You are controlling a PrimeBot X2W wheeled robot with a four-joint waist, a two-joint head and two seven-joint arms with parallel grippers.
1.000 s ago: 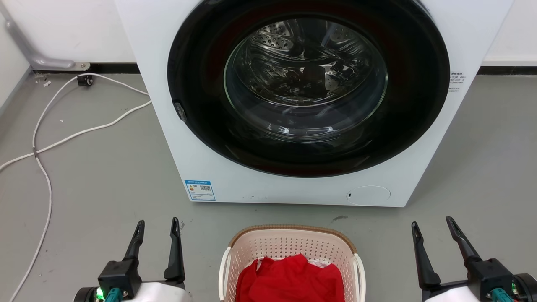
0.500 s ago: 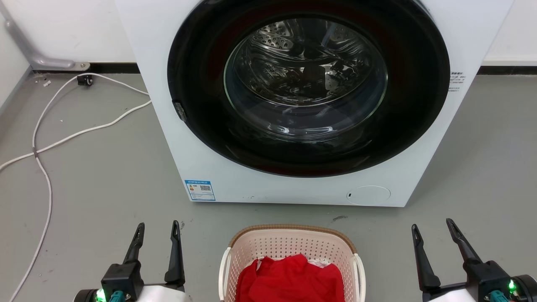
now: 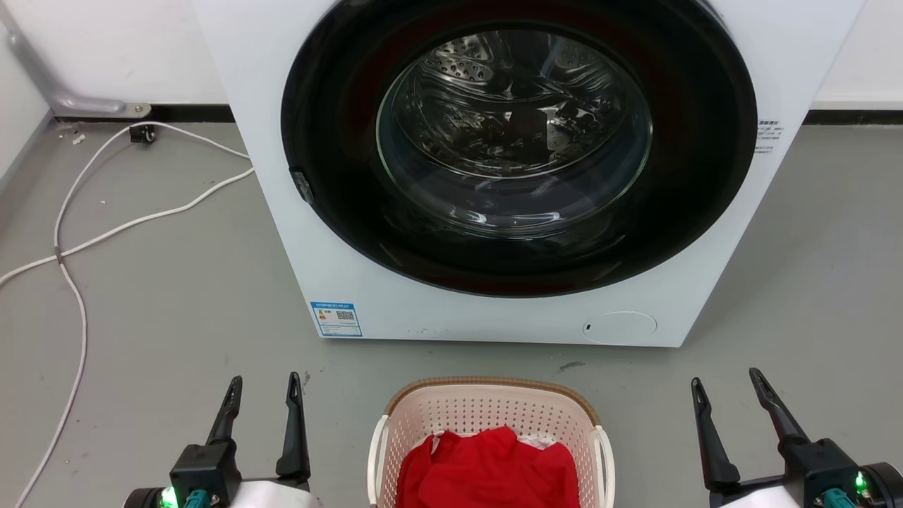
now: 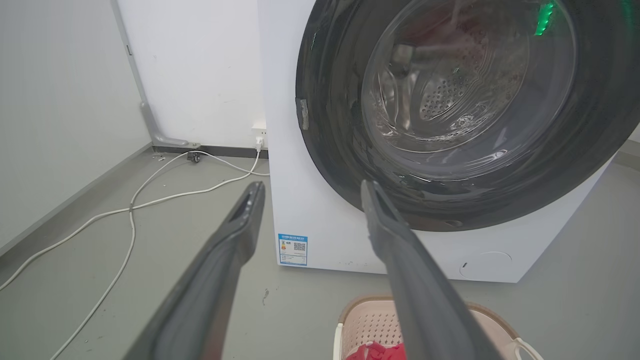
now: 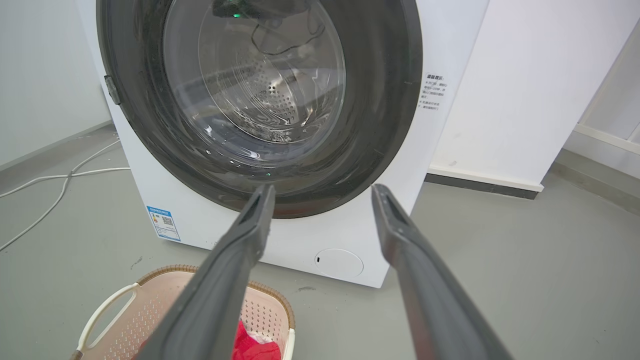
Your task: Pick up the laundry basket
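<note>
The laundry basket (image 3: 487, 409) sits on the grey floor at the bottom middle of the head view, cream and perforated with a brown rim and white side handles, holding a red garment (image 3: 488, 469). My left gripper (image 3: 264, 384) is open, well to the basket's left. To the basket's right, my right gripper (image 3: 726, 381) is open too. Neither touches the basket. The basket (image 4: 370, 320) peeks in at the bottom of the left wrist view behind my left gripper (image 4: 310, 187). In the right wrist view the basket (image 5: 150, 310) lies lower left of my right gripper (image 5: 322, 190).
A white washing machine (image 3: 367, 282) with a dark round glass door (image 3: 518, 141) stands just beyond the basket. A white cable (image 3: 77, 240) snakes over the floor at the left toward the wall. A white wall panel (image 5: 525, 100) stands right of the machine.
My left gripper has dropped back slightly toward the bottom edge. The right gripper and the basket are nearly unchanged.
</note>
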